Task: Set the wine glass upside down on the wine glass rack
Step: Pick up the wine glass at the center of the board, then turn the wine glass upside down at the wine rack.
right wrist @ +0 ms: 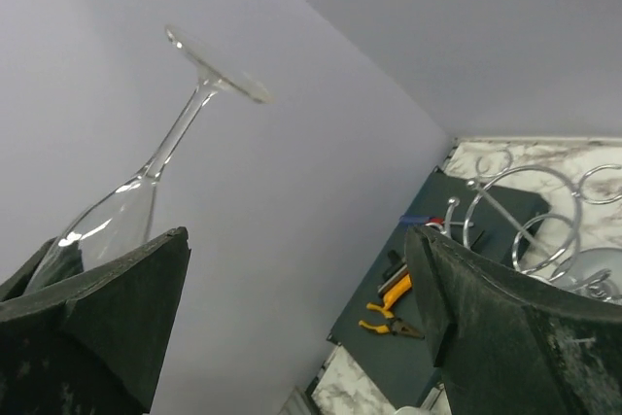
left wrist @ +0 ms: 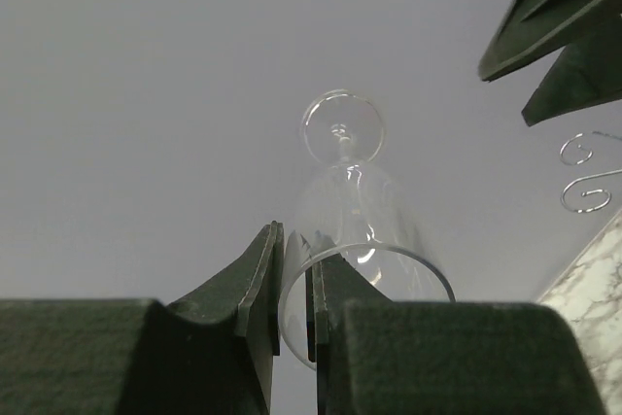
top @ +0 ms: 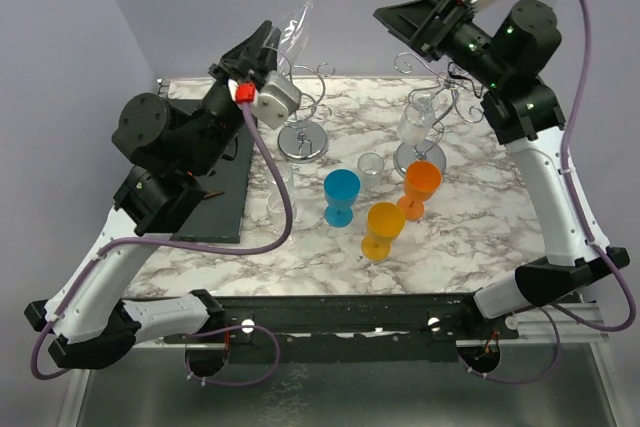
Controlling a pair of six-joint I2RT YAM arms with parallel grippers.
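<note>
Past the yellow-orange goblet (top: 384,227) stands the left-hand wire rack (top: 303,139). Above it, in mid-air, the left gripper (top: 268,52) pinches the wine glass (top: 298,27) by its rim, foot already uppermost. It looks like the carrying step. Next the right gripper must take the glass from the left one. Beyond, the right gripper (top: 425,19) gapes, holding nothing.

Left rack (top: 303,139) and right rack (top: 420,153) stand at the back of the marble table (top: 490,237), wire scrolls rising, a gap between them. Blue cup (top: 341,195), clear tumbler (top: 371,166), orange cup (top: 421,185) and yellow cup (top: 384,227) crowd the middle ground in front. Bare marble runs along the near edge; overhead, the right gripper (top: 422,22), jaws spread wide, hangs just right of the raised wine glass (top: 297,27).
</note>
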